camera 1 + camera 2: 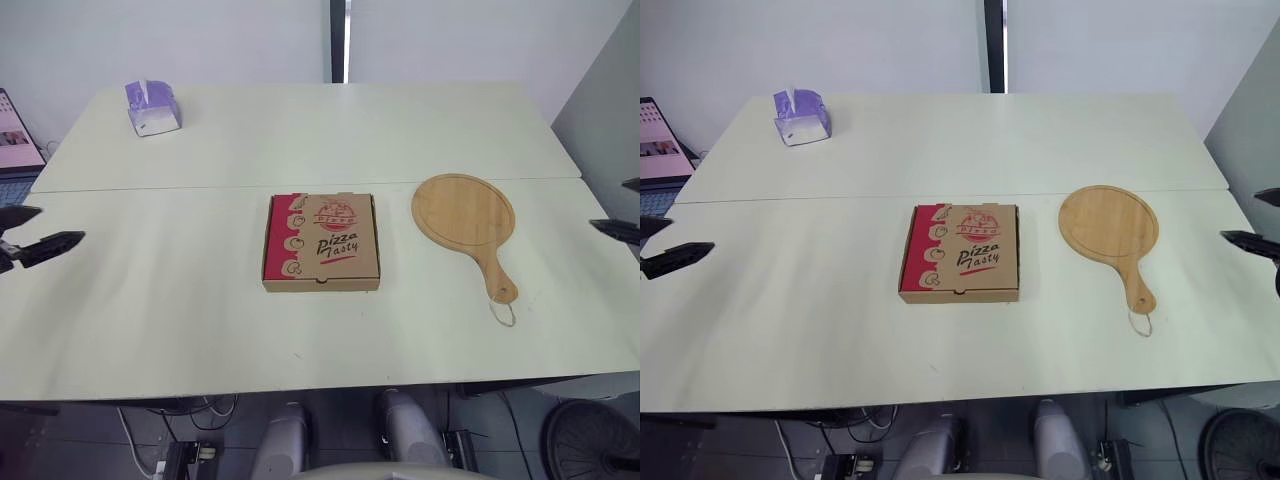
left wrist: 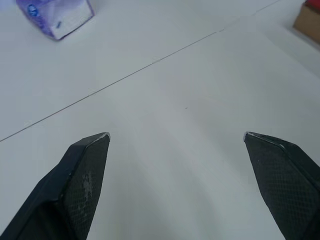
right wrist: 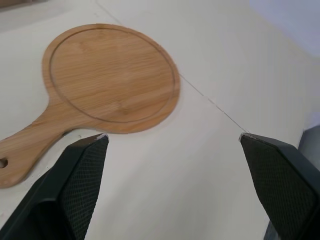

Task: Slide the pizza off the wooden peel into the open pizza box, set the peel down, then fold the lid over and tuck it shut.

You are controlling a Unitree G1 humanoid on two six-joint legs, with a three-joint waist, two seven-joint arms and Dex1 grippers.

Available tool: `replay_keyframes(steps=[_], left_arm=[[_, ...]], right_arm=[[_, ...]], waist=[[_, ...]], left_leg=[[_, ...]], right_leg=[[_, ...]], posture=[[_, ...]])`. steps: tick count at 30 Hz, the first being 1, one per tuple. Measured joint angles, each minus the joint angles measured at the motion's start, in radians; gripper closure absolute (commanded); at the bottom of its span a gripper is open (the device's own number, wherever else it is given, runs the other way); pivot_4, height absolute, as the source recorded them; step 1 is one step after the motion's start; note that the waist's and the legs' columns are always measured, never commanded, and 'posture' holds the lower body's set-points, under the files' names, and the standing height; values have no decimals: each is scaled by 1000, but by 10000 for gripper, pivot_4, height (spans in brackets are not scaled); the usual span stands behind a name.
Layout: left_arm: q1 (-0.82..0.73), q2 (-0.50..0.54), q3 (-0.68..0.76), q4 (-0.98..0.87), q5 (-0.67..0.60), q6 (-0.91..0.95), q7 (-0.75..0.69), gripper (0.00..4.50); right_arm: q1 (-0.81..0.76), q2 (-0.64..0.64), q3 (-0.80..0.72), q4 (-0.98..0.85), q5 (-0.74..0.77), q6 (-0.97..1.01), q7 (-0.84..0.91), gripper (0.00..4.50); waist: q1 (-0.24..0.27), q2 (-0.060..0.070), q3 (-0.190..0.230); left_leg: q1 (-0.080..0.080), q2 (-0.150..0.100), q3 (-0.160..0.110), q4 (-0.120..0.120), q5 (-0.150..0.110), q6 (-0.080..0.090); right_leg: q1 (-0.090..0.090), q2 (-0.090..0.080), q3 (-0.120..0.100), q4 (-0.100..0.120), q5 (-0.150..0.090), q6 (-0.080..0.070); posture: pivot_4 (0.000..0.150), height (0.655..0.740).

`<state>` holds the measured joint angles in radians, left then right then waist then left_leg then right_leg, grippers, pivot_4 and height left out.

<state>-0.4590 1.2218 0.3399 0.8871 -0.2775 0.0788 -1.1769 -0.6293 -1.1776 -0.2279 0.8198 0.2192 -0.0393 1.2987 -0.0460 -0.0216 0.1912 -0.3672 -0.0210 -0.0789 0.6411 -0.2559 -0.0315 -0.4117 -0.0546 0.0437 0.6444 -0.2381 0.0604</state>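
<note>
A brown and red pizza box [image 1: 321, 241] lies shut and flat in the middle of the white table [image 1: 180, 320]. To its right lies the round wooden peel [image 1: 466, 214], bare, its handle [image 1: 497, 275] pointing toward the table's front edge. The peel [image 3: 107, 77] also appears in the right wrist view. My left gripper [image 1: 28, 230] hovers open over the table's left edge, far from the box. My right gripper [image 1: 622, 208] stands open at the right edge, beside the peel, holding nothing. No pizza is in sight.
A purple tissue pack [image 1: 152, 107] sits at the back left of the table. A seam [image 1: 200, 187] runs across the table behind the box. A laptop screen [image 1: 15, 132] stands off the left edge.
</note>
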Motion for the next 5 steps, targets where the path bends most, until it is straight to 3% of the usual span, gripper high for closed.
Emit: replay_keyframes(steps=[5], left_arm=[[1, 0, 0, 31, 22, -22, 36, 272]], right_arm=[[-80, 1, 26, 107, -41, -63, -7, 0]], waist=[[-6, 0, 0]], left_leg=[[0, 0, 0, 0, 0, 0]], right_leg=[[0, 0, 0, 0, 0, 0]], posture=[[1500, 7400]])
